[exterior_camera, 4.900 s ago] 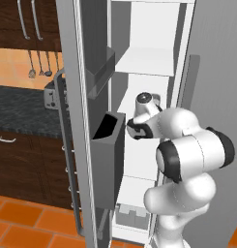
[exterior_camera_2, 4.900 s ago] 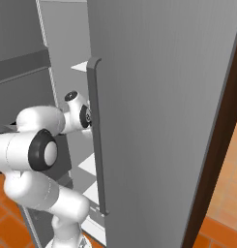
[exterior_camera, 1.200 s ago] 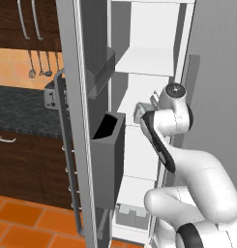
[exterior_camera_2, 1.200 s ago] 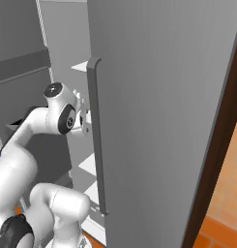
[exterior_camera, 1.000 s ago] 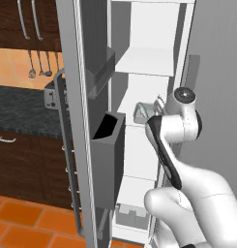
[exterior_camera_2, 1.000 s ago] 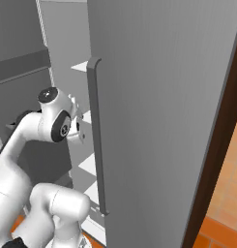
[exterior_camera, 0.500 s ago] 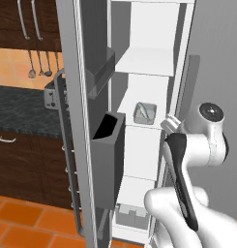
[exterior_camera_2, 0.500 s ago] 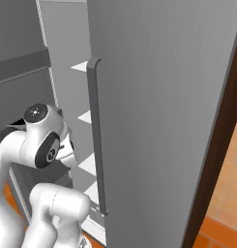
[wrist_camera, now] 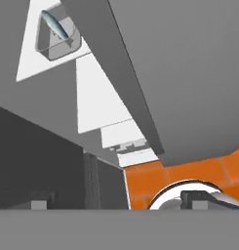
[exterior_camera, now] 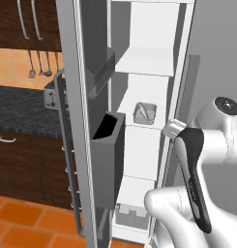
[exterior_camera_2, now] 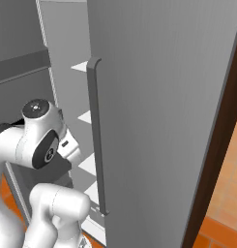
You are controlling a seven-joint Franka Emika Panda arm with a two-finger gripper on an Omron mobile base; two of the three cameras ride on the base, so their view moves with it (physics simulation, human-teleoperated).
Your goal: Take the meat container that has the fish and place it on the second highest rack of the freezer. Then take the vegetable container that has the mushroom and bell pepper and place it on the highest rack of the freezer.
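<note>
From the left base view, the meat container [exterior_camera: 144, 113] sits on a white shelf inside the freezer [exterior_camera: 154, 58], the second one down as far as I can see, with the fish [exterior_camera: 145, 111] lying in it. The gripper [exterior_camera: 171, 130] hangs just outside the opening, below and to the right of the tray, apart from it.

The right base view shows the freezer's closed side with its long bar handle [exterior_camera_2: 97, 135], the arm's wrist tucked beside the shelf edges.

In the hand view, the tray [wrist_camera: 59, 35] lies at the upper left, well off from the fingertips at the bottom edge (spread wide, holding nothing). I judge the first placement done; the vegetable container comes next.
</note>
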